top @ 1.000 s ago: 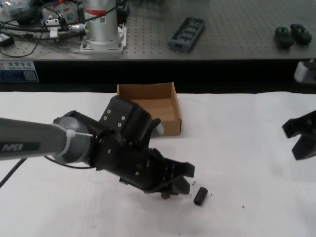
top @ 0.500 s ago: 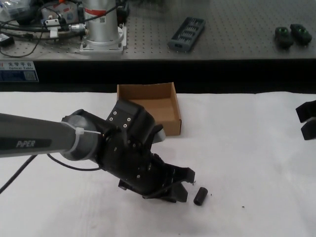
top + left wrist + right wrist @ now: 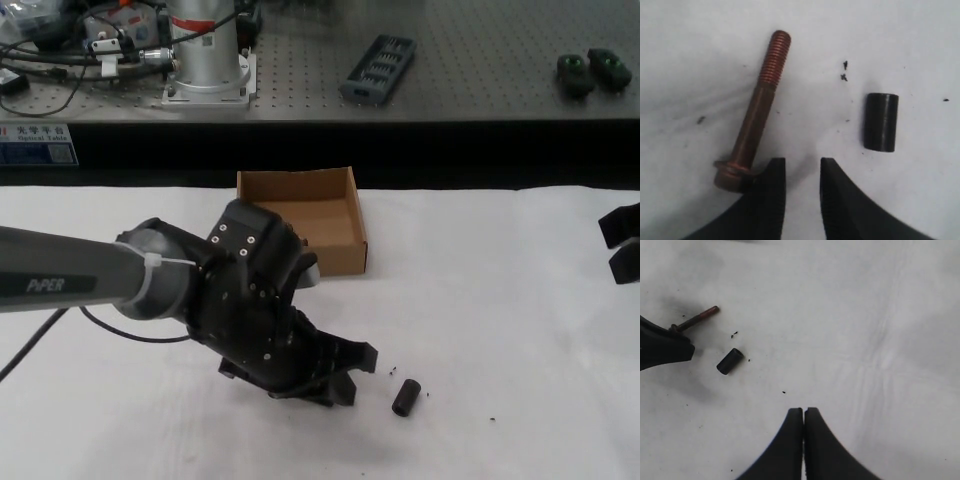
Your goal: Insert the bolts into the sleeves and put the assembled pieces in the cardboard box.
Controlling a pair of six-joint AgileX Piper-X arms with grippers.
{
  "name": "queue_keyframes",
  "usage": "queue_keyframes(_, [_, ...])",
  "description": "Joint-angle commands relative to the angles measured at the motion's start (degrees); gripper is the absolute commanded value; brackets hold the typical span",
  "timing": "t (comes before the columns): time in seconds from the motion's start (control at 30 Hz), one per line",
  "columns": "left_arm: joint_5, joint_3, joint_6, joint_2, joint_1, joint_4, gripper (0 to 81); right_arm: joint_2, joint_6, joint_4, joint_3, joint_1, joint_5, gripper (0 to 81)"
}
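Plainly nothing is joined: copper-coloured threaded bolt (image 3: pixel 752 135) and black cylindrical sleeve (image 3: pixel 880 122) lie apart; left gripper (image 3: pixel 801 164) narrowly parted, empty.

Setting: robotics lab. Behind: grey metal breadboard plate drilled with a regular grid of holes (image 3: pixel 480 70), carrying a silver cylindrical column on a bolted base (image 3: pixel 205 50), tangled black cables (image 3: pixel 40 45) and a black slotted plastic tray (image 3: pixel 378 66). Front: white-cloth-covered desk (image 3: pixel 500 300) with a grey-and-black robot arm (image 3: pixel 100 280).
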Motion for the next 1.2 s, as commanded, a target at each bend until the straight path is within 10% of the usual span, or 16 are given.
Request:
queue_keyframes(0.0, [-2.36, -0.69, 1.82, -0.07, 1.19, 0.19, 18.8, -0.57, -0.49, 0.00, -0.14, -0.47, 0.07, 0.4])
queue_keyframes(1.17, [-14.74, -11.91, 6.73, -10.77, 8.00, 7.32, 18.8, 2.13, -5.18, -8.25, -0.14, -0.33, -8.82, 0.4])
